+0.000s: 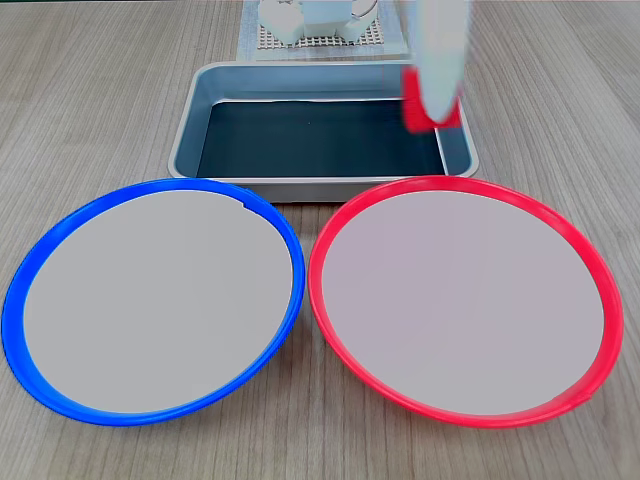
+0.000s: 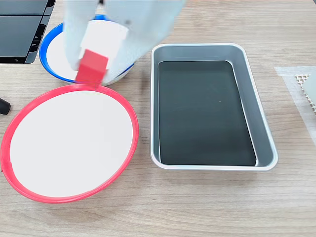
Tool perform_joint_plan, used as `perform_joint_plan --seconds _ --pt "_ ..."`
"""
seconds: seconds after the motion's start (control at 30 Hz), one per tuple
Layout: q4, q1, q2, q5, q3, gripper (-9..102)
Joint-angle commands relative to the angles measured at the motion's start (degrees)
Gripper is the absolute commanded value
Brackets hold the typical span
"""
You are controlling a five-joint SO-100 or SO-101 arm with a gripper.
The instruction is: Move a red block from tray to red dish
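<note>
We've got the red block clamped in the gripper, clear of the tray; drop onto red dish remains.

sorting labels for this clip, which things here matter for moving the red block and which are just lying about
Part of the job:
- red block, held in the gripper
- tray, bottom bare
- red dish, nothing on it yet

Just lying about:
- blue dish
- white mesh mat

bright, even light, soft shadows; the moving arm smears with blur, everything else sharp.
</note>
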Motion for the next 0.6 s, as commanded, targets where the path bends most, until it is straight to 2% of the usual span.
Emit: perform_joint_plan --seconds 0.0,0.13,0.27,0.4,0.57 --pt "-7.91 -1.76 -6.24 -1.14 -6.68 0" --pt "-18.11 -3.34 -11.43 -5.01 -4.92 0" --pt "-22.50 -3.96 -15.56 -9.23 -2.81 0" --pt "-23.29 -3.52 -17.84 -12.22 -1.05 0" --pt "-16.35 -1.93 -18.54 -15.91 0.00 0"
